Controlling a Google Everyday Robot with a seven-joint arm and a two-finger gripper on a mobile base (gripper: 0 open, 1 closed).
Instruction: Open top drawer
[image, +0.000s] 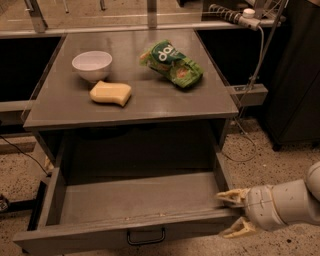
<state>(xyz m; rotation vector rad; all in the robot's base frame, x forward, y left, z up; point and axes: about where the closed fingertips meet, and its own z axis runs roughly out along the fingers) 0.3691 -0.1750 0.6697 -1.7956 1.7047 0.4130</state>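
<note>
The top drawer (140, 200) of the grey cabinet stands pulled far out, its deep grey tray bare inside. Its small black bar handle (145, 236) shows at the centre of the front panel, at the bottom edge of the view. My gripper (231, 214) is at the drawer's front right corner, reaching in from the right. Its pale fingers are spread, one above the corner and one below. They hold nothing. The white arm trails off to the lower right.
On the cabinet top (150, 102) sit a white bowl (92, 65), a yellow sponge (110, 93) and a green snack bag (171, 63). A cable (250, 90) hangs at the right. A dark cabinet (297, 70) stands at far right. Speckled floor surrounds the unit.
</note>
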